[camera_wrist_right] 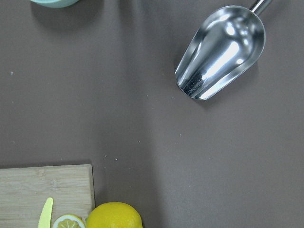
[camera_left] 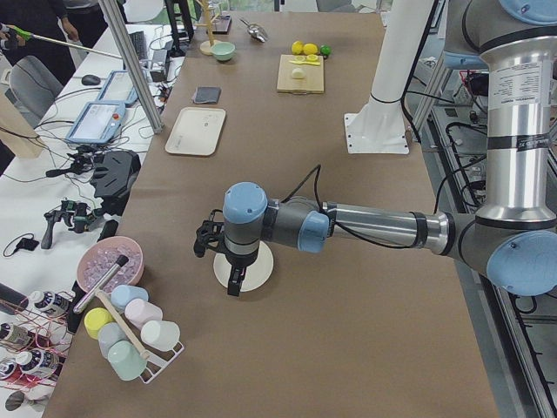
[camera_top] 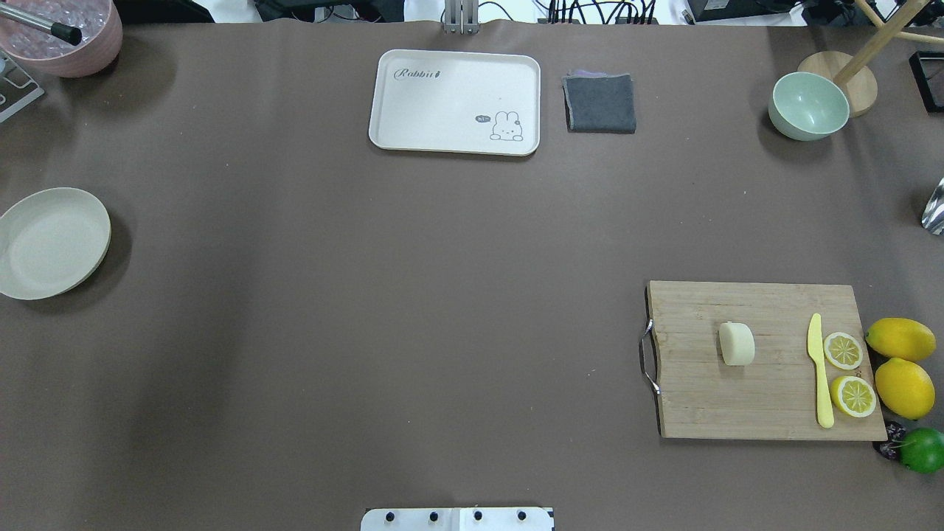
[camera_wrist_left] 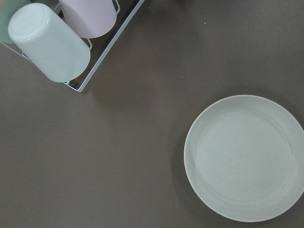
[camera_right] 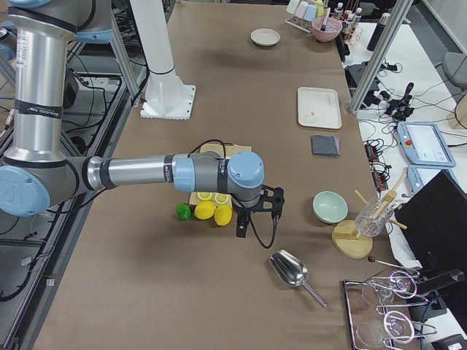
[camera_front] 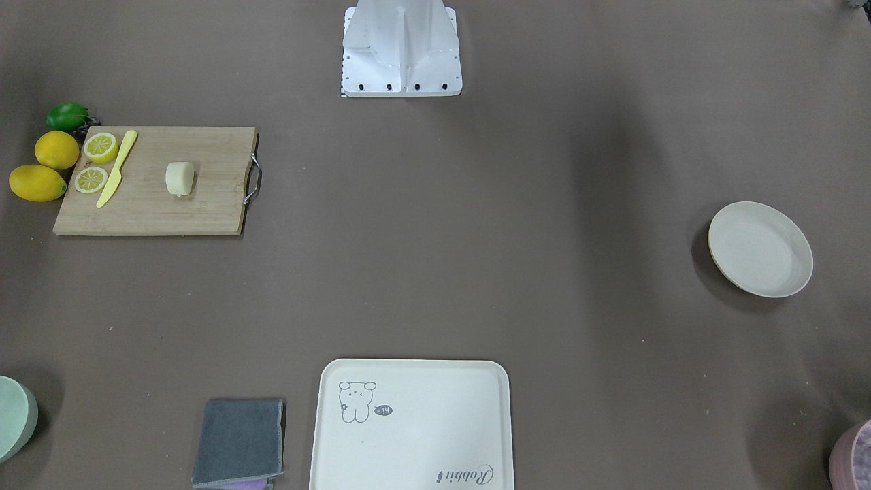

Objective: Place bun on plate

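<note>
The pale cream bun [camera_top: 737, 344] lies on a wooden cutting board [camera_top: 708, 398] at the table's right side, also seen in the front view [camera_front: 179, 178]. The round off-white plate [camera_top: 51, 242] sits at the far left edge and is empty in the left wrist view [camera_wrist_left: 244, 156]. My left gripper [camera_left: 222, 261] hangs over the plate [camera_left: 258, 272]; it shows only in the left side view, so I cannot tell whether it is open or shut. My right gripper [camera_right: 252, 219] hangs beyond the lemons, off the board's end. Seen only from the right side, I cannot tell its state.
On the board lie a yellow knife [camera_top: 820, 369] and two lemon halves [camera_top: 843, 350]; two whole lemons [camera_top: 903, 387] and a lime [camera_top: 923, 450] sit beside it. A cream tray [camera_top: 413, 103], grey cloth [camera_top: 600, 103] and green bowl [camera_top: 808, 107] stand at the far edge. A metal scoop [camera_wrist_right: 221, 52] lies right.
</note>
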Tool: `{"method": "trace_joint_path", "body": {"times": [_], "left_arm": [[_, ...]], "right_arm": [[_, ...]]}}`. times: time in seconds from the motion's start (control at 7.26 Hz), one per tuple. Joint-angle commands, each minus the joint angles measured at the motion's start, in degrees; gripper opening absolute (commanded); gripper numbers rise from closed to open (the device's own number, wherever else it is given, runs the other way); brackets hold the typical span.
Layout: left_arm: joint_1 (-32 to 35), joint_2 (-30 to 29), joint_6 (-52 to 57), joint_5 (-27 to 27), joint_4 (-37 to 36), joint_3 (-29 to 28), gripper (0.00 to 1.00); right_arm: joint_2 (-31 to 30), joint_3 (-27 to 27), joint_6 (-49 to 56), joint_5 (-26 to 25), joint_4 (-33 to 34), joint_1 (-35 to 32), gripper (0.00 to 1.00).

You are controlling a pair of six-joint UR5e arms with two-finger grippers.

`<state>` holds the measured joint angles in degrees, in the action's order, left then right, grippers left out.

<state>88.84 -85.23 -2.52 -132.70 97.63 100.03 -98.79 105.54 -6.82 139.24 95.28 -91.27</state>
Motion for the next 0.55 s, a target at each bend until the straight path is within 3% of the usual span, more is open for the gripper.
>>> {"method": "trace_joint_path", "body": {"times": [0.0,0.41], "left_arm": [[0.1,0.2,0.1,0.1,-0.1,0.2,0.98],[0.2,0.4,0.1,0.1,-0.2,0.3,0.98]], "right_arm": [[0.0,0.2,0.0,0.0,0.0,0.0,1.00],[0.4,0.3,0.4,-1.0,-0.1,0.0,1.00]]}}
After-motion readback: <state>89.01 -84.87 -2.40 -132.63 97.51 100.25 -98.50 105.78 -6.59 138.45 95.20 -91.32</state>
